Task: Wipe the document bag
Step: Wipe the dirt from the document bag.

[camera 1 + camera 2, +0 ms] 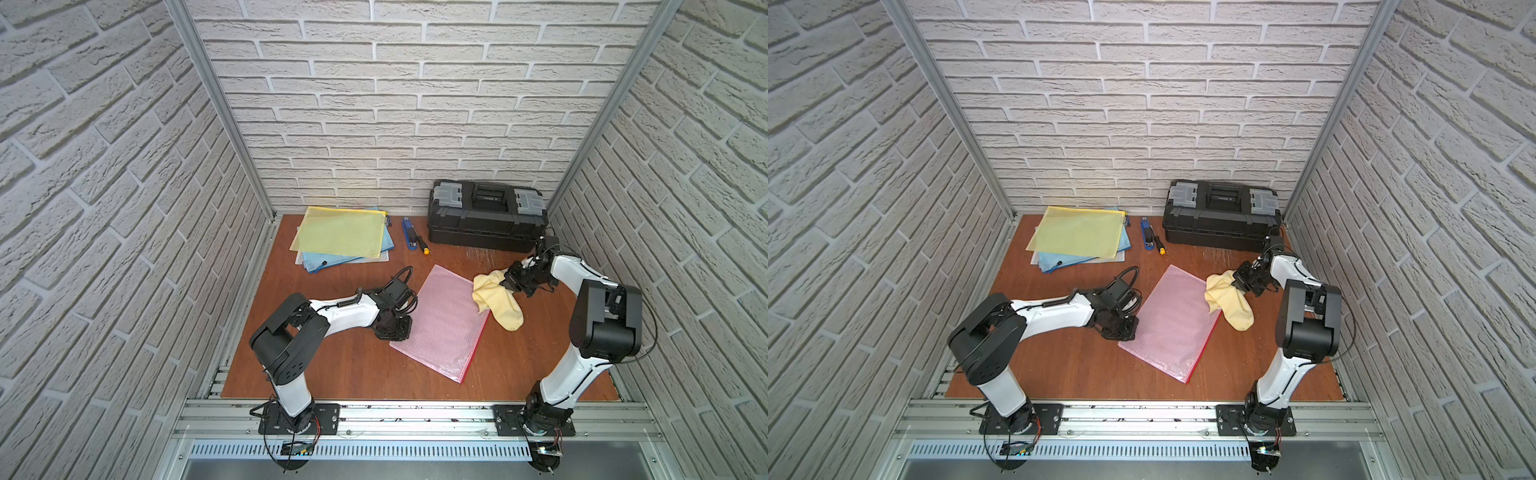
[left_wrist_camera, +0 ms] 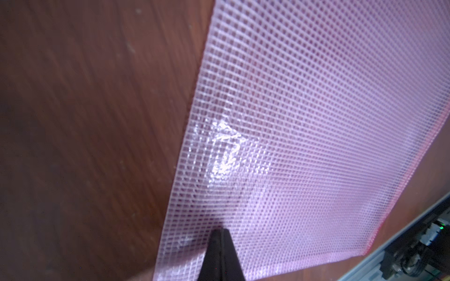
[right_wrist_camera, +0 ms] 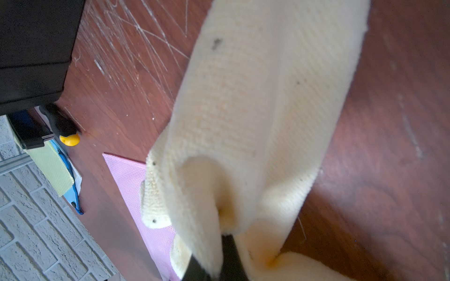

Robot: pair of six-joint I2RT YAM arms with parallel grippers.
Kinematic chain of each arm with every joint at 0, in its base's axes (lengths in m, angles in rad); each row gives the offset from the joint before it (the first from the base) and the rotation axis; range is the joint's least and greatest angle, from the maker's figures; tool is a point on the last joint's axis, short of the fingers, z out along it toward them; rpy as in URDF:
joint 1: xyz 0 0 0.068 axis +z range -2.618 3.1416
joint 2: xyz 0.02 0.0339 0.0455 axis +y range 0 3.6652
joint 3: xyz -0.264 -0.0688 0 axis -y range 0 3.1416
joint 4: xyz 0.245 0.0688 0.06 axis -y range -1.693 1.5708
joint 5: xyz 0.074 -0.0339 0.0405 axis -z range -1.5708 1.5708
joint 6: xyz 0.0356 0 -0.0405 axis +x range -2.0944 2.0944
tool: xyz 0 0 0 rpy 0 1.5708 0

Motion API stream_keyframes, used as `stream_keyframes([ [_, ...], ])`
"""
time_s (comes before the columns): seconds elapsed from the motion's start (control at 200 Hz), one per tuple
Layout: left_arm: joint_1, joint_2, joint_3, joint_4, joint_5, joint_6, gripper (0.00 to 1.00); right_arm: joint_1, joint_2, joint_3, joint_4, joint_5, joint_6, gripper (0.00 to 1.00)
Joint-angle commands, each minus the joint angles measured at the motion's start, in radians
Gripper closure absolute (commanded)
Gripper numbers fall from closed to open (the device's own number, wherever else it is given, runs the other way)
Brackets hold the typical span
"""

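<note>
Two jobs: my left gripper (image 2: pixel 220 236), jaws together, seems to pin the pink document bag (image 1: pixel 444 320) flat on the table (image 1: pixel 332 365) against sliding. My right gripper (image 1: pixel 506 282) is clamped on the yellow cloth (image 1: pixel 500 307), which drapes onto the bag's corner.

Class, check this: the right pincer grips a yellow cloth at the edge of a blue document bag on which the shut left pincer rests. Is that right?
No: the document bag is pink, not blue, as both top views show. The rest holds: right pincer gripping the yellow cloth, shut left pincer on the bag.
</note>
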Motion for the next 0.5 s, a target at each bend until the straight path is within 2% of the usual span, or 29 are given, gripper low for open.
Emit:
stream_keyframes([
  [0.0,0.023,-0.034,-0.002,-0.065,-0.099,0.015,1.0,0.021,-0.148,-0.039,-0.092,0.018,-0.048,0.98],
  [0.095,0.061,-0.061,-0.002,-0.068,-0.114,0.02,1.0,-0.01,-0.282,-0.093,-0.181,0.113,-0.088,0.98],
  [0.255,0.16,-0.079,-0.04,-0.087,-0.11,0.02,1.0,-0.104,-0.46,-0.168,-0.244,0.133,-0.103,0.98],
  [0.385,0.215,-0.116,-0.07,-0.117,-0.123,0.045,1.0,-0.127,-0.524,-0.207,-0.294,0.195,-0.084,0.98],
  [0.495,0.228,-0.199,-0.077,-0.149,-0.197,0.053,1.0,-0.185,-0.543,-0.29,-0.275,0.235,-0.067,0.98],
])
